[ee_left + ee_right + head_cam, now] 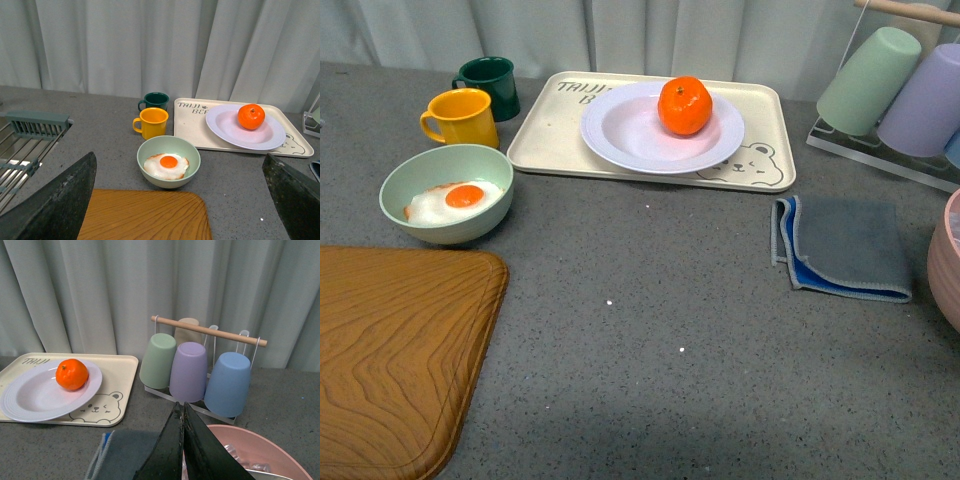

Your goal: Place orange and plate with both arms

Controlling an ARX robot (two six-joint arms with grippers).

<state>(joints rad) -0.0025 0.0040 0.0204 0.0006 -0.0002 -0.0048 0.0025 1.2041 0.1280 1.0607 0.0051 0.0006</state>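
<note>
This looks like a staged kitchen corner: a speckled grey desk (650, 330) backed by pale curtains (150, 45) carries tableware. A cup rack (210, 330) holds upturned pastel cups, a wire dish rack (25, 145) stands at one side, and a wooden cutting board (390, 360), mugs (465, 115), a bear tray (760, 160) and a folded cloth (845, 250) lie about.

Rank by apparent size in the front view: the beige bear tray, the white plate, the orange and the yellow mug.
1. Beige rectangular bear tray
2. Round glossy white plate
3. Yellow mug
4. Bright orange mandarin

The mug and mandarin look close in size.
</note>
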